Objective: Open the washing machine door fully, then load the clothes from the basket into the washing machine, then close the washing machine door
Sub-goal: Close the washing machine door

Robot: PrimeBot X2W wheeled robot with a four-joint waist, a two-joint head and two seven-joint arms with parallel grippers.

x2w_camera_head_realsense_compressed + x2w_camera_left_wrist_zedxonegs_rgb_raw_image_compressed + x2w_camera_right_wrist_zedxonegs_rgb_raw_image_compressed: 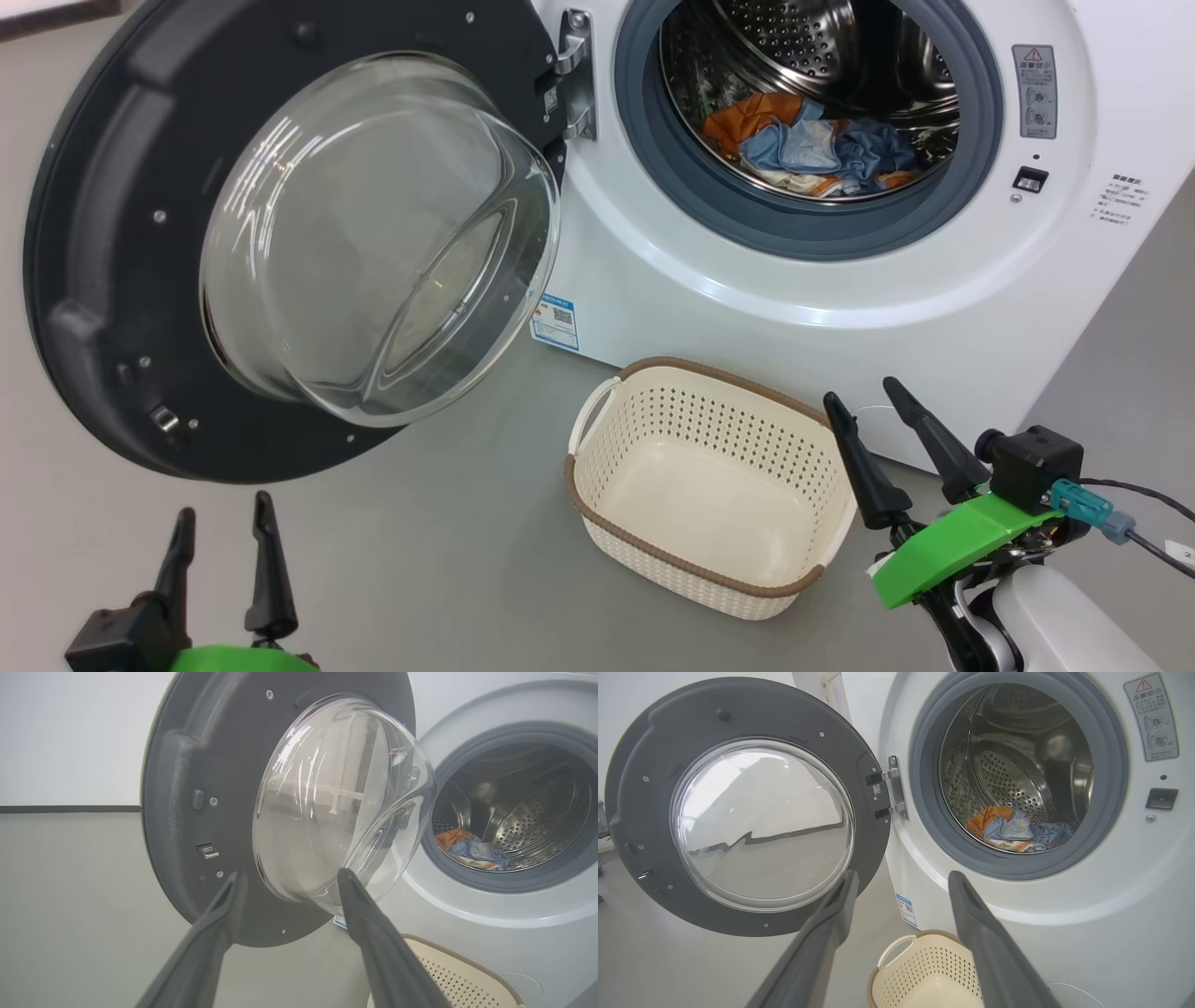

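- Nearest, at the lower left, the left tool (224,504) hangs above the grey floor (448,560). Its two dark fingers (219,924) are spread well apart, holding nothing and touching nothing, just below the lower edge of the open door.
- At the lower right, the right tool (860,390) is likewise spread and empty. It is poised just beside the basket's right rim, and I cannot tell whether it touches it.
- Between the two tools, the basket (728,420) stands on the floor close to the machine's front, with nothing lying in it.
- Farther left, the washing machine door (103,233) stands swung wide. It is hung on its right side from a steel hinge (574,75), and its clear glass bowl (373,233) bulges toward the camera.
- I judge the door to be rigid and fairly heavy, swinging only on its arc about the hinge.
- The glass looks smooth and likely slippery, so it is a poor place to press.
- The dark rim at the left edge, farthest from the hinge, gives the best leverage. A flat push there should do, with no grip needed, and probably a firmer press at the end to latch.
- Farthest, in the washing machine (747,308), the clothes (803,149) lie bundled low in the steel drum behind the grey gasket. They look soft, light and clear of the seal, so closing the door appears to be the step left.
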